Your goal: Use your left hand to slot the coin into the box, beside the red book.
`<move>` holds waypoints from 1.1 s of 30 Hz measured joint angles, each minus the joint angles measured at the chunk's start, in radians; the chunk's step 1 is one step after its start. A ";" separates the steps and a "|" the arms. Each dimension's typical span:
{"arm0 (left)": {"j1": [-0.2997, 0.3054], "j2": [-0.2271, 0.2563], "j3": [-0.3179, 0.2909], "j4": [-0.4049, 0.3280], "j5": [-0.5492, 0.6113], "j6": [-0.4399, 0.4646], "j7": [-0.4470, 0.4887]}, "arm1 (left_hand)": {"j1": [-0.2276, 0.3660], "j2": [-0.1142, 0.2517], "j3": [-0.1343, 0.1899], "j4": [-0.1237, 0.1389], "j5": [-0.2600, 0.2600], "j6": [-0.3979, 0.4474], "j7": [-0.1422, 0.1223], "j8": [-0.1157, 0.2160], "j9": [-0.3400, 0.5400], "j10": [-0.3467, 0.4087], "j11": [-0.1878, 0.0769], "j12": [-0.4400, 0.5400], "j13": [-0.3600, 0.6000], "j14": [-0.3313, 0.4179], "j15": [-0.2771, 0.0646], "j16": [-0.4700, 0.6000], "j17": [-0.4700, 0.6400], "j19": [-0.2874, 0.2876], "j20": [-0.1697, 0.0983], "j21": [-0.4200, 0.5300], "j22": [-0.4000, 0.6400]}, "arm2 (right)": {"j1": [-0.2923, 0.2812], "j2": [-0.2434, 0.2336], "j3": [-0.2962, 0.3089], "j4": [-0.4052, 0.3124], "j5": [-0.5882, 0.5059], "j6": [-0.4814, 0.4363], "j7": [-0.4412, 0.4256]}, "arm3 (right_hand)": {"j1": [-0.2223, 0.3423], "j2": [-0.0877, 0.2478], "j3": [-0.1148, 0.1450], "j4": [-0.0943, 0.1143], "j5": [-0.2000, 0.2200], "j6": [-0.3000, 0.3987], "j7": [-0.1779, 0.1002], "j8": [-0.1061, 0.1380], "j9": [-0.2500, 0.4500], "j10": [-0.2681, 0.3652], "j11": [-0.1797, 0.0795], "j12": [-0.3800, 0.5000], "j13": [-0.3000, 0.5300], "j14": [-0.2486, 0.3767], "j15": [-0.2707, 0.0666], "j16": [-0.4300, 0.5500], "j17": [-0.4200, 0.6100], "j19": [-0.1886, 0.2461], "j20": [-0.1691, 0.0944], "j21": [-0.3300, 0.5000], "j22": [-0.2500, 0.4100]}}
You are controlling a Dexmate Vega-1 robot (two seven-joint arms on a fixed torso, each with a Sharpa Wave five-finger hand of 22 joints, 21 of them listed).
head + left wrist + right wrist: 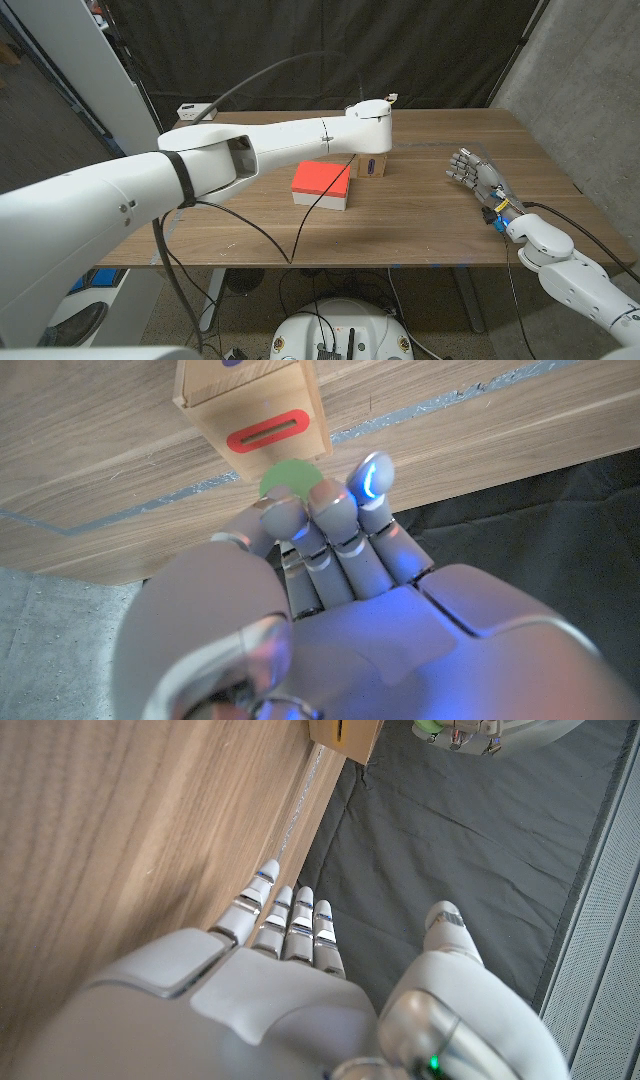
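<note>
In the left wrist view my left hand (340, 590) pinches a green coin (292, 478) in its fingertips. The coin sits just short of the red-ringed slot (268, 432) in the small wooden box (250, 405). In the head view the box (372, 167) stands at the table's middle back, under the end of my left arm. The red book (322, 180) lies right beside the box. My right hand (478, 176) hovers over the table's right side with its fingers apart and nothing in it, well away from the box.
A black cable (305, 225) hangs from my left arm across the table in front of the book. A small white device (190, 110) sits at the back left corner. A dark curtain hangs behind the wooden table (420, 220).
</note>
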 measured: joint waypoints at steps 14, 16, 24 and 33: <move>0.017 -0.020 -0.011 0.033 -0.019 -0.007 0.034 | -0.007 0.006 0.005 0.004 0.000 0.000 0.000 -0.003 -0.001 -0.001 0.001 -0.002 0.002 0.000 0.000 0.000 0.000 0.000 0.000 0.000 -0.005 | -0.024 -0.005 0.016 -0.016 0.005 -0.003 -0.004 | 0.000 0.000 0.000 0.000 0.000 0.000 0.000 0.000 0.000 0.000 0.000 0.000 0.000 0.000 0.000 0.000 0.000 0.000 0.000 0.000 0.000; 0.020 -0.025 -0.014 0.042 -0.020 -0.011 0.037 | -0.007 0.006 0.008 0.000 0.000 0.000 0.000 -0.002 -0.002 -0.002 0.002 -0.002 0.004 0.000 0.000 0.000 0.000 0.000 0.000 0.000 -0.004 | -0.025 -0.005 0.016 -0.016 0.006 -0.003 -0.004 | 0.000 0.000 0.000 0.000 0.000 0.000 0.000 0.000 0.000 0.000 0.000 0.000 0.000 0.000 0.000 0.000 0.000 0.000 0.000 0.000 0.000; 0.029 -0.041 -0.019 0.073 -0.023 -0.024 0.047 | -0.009 0.009 0.011 0.000 0.000 0.000 0.000 -0.001 -0.003 -0.002 0.002 -0.002 0.007 0.000 0.000 0.000 0.000 0.000 0.000 0.000 -0.006 | -0.027 -0.005 0.017 -0.011 0.007 -0.003 0.000 | 0.000 0.000 0.000 0.000 0.000 0.000 0.000 0.000 0.000 0.000 0.000 0.000 0.000 0.000 0.000 0.000 0.000 0.000 0.000 0.000 0.000; 0.038 -0.062 -0.026 0.114 -0.023 -0.053 0.052 | -0.022 0.011 0.011 0.000 0.000 0.000 0.000 -0.002 -0.005 -0.004 0.002 -0.002 0.006 0.000 0.000 0.000 0.000 0.000 0.000 0.000 -0.008 | -0.027 -0.004 0.020 -0.003 0.008 -0.003 0.003 | 0.000 0.000 0.000 0.000 0.000 0.000 0.000 0.000 0.000 0.000 0.000 0.000 0.000 0.000 0.000 0.000 0.000 0.000 0.000 0.000 0.000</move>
